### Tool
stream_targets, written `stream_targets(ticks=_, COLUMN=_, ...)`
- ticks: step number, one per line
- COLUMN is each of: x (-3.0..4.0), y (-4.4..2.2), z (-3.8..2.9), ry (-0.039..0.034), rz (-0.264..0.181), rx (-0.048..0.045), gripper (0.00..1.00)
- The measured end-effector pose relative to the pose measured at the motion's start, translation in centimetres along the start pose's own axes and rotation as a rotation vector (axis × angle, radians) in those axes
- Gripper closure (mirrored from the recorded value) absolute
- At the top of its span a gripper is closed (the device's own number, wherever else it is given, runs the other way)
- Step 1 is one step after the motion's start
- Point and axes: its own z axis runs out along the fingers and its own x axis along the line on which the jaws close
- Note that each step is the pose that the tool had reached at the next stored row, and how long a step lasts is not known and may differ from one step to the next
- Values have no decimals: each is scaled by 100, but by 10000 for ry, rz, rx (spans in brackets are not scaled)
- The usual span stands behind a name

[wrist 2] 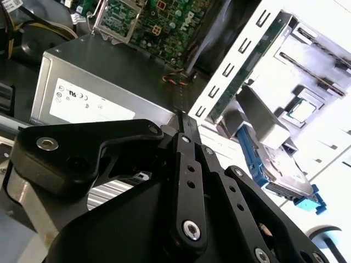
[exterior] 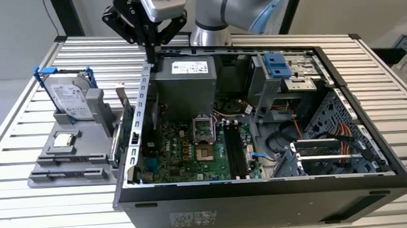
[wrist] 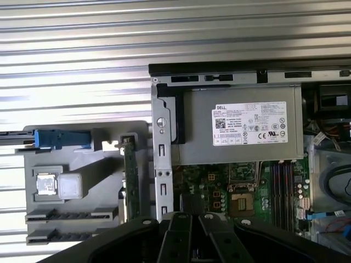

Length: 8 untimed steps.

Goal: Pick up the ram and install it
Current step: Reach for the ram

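In the exterior view my gripper hangs above the back corner of the open computer case, on that view's left, beside the grey power supply. Its black fingers are pressed together with nothing visible between them, and both wrist views show the gripper the same way. The green motherboard lies in the case with its long black slots. The ram is out of view; I cannot pick it out in the slots or on the holder.
Left of the case in the exterior view, a grey parts holder carries an upright hard drive, a square silver processor and an upright green expansion card. Its two front slots look dark. Cables and a drive cage crowd the case's far side.
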Motion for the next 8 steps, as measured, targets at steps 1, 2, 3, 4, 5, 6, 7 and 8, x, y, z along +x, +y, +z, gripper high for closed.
stream_targets(ticks=1, x=9, y=-1, z=0, ry=5, rz=0, rx=0, gripper=100)
stream_targets(ticks=2, x=18, y=-1, z=0, ry=10, rz=0, rx=1, gripper=100)
stream_targets(ticks=3, x=27, y=-2, z=-1, ry=15, rz=1, rx=2, gripper=100)
stream_targets(ticks=4, x=36, y=-2, z=-1, ry=19, rz=1, rx=2, gripper=100)
stream_targets(ticks=5, x=45, y=-3, z=0, ry=24, rz=1, rx=1, gripper=100)
stream_targets(ticks=6, x=55, y=-4, z=-1, ry=29, rz=1, rx=2, gripper=100)
stream_targets(ticks=7, x=64, y=-4, z=0, ry=32, rz=1, rx=2, gripper=100)
stream_targets(ticks=8, x=74, y=-5, z=-1, ry=36, rz=1, rx=2, gripper=100)
